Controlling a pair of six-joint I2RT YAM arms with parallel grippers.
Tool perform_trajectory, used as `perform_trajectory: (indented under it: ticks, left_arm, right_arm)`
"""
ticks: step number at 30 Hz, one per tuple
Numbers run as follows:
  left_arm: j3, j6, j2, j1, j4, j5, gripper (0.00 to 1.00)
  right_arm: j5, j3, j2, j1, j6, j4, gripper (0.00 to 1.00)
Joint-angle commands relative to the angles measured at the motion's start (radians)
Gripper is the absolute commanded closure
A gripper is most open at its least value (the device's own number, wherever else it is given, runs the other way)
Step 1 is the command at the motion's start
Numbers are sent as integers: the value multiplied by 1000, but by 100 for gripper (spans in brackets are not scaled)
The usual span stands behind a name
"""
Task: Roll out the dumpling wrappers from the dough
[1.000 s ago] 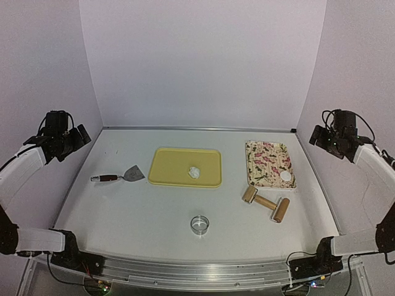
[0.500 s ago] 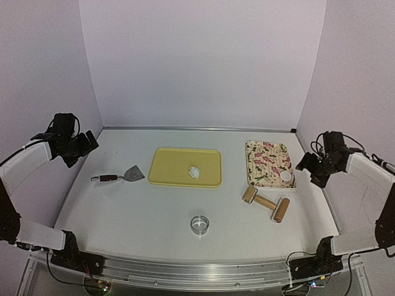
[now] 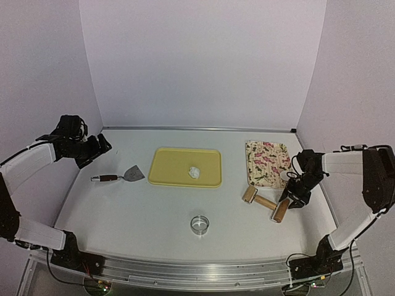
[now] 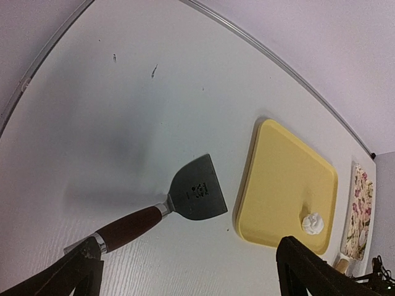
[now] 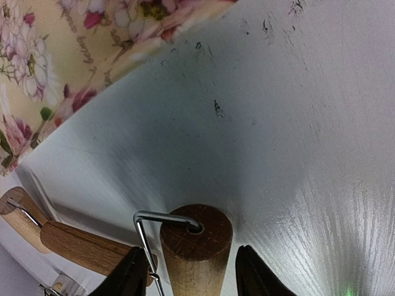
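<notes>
Right claw straddles the roller, grip unclear to us; hard wood rolls, so we'd pinch mid-drum before that soft dough.

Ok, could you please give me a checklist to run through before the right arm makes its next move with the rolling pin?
1. Right gripper straddles the large roller of the rolling pin: ok, one finger on each side.
2. Jaws clamped on that roller: not ok, thin gaps show on both sides.
3. Dough lump lying on the yellow tray: ok, not yet flattened.
4. Left gripper free: ok, open above the handle of the scraper, holding nothing.
5. Ring cutter off the likely path from pin to tray: ok, it stands nearer the front edge.
</notes>
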Motion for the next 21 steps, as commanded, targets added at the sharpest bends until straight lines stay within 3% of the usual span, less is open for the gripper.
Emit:
perform_trajectory:
  ticks: [1,9,14,18,19,21]
  left_arm:
    - [7,-5,-20,-7,34,28,3]
    - [-5,-25,-31,-23,25,34,3]
    - [-5,-61,-48,-31,45,58,3]
    - [-2,-103,-40,-59,83,115,4]
    - [2,-114,-36,-71,89,125,4]
    - [20,-130,-22,-100,96,140,4]
  right_arm:
    - [62,35,-1,17,20,-46,58]
    - [87,57,73,57,24,-47,68]
    - [85,81,113,85,4,-25,60]
    - [84,91,140,107,-14,-13,60]
    - [84,90,139,112,-19,-8,64]
    - [75,90,123,120,-29,-6,80]
